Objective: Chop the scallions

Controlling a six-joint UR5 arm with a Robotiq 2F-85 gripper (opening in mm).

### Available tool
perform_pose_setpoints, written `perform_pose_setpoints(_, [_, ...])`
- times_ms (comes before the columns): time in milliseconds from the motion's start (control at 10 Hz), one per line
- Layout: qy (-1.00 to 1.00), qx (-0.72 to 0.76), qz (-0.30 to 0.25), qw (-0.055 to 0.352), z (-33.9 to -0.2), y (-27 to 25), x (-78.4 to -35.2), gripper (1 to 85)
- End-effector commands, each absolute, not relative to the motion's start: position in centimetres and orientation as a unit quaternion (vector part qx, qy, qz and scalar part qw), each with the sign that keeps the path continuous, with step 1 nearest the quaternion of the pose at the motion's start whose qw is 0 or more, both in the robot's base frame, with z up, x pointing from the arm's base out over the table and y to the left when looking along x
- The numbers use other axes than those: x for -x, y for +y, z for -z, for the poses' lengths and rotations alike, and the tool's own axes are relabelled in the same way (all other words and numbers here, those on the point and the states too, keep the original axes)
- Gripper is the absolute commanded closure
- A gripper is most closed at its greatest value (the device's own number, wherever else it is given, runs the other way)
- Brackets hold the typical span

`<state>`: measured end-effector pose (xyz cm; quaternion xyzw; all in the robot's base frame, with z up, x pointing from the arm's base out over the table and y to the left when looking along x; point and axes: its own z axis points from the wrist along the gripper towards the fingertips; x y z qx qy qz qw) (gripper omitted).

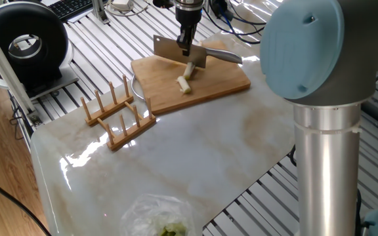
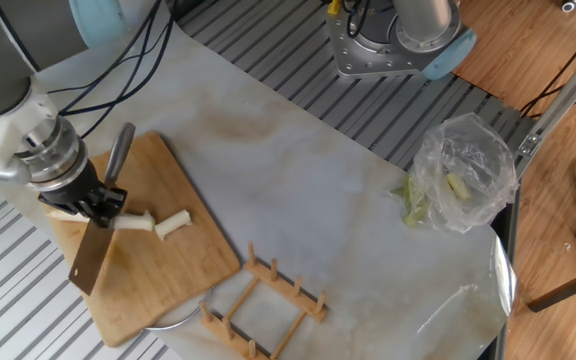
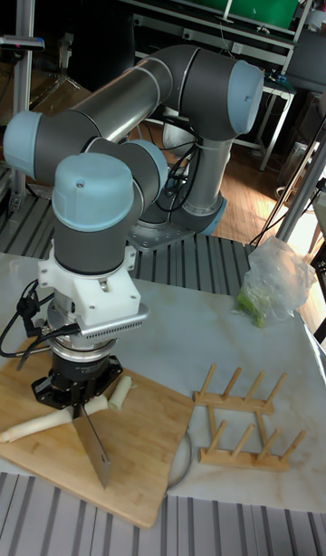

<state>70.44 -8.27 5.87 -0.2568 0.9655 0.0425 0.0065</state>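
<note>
My gripper [image 1: 186,47] [image 2: 96,205] [image 3: 80,402] is shut on the cleaver [image 1: 176,52] and holds it blade down over the wooden cutting board [image 1: 209,85] [image 2: 158,270] [image 3: 136,456]. The blade [image 2: 91,258] [image 3: 93,449] hangs a little above the board. The scallions lie on the board in two parts. A long pale stalk [image 2: 133,222] [image 3: 36,426] runs under the gripper. A short cut piece [image 1: 184,84] [image 2: 173,224] [image 3: 119,391] rests just past the blade.
A wooden slotted rack [image 1: 117,115] [image 2: 263,295] [image 3: 244,420] stands on the marble table beside the board. A clear plastic bag with green bits [image 2: 458,180] [image 3: 272,289] [image 1: 159,219] lies at the far table edge. A metal loop handle shows at the edge of the board.
</note>
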Motion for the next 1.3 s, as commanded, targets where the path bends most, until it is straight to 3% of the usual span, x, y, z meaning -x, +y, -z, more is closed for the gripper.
perform_pose_setpoints(0, [0.968, 0.244, -0.053, 0.028, -5.7, -7.7, -71.5, 84.3])
perform_pose_setpoints(300, [0.968, 0.245, -0.053, 0.030, -5.1, -7.9, -71.6, 84.3])
perform_pose_setpoints(800, [0.964, 0.261, -0.050, -0.001, -6.2, -10.6, -69.3, 84.3])
perform_pose_setpoints(1200, [0.966, 0.250, -0.059, 0.014, -5.3, -9.4, -69.6, 84.3])
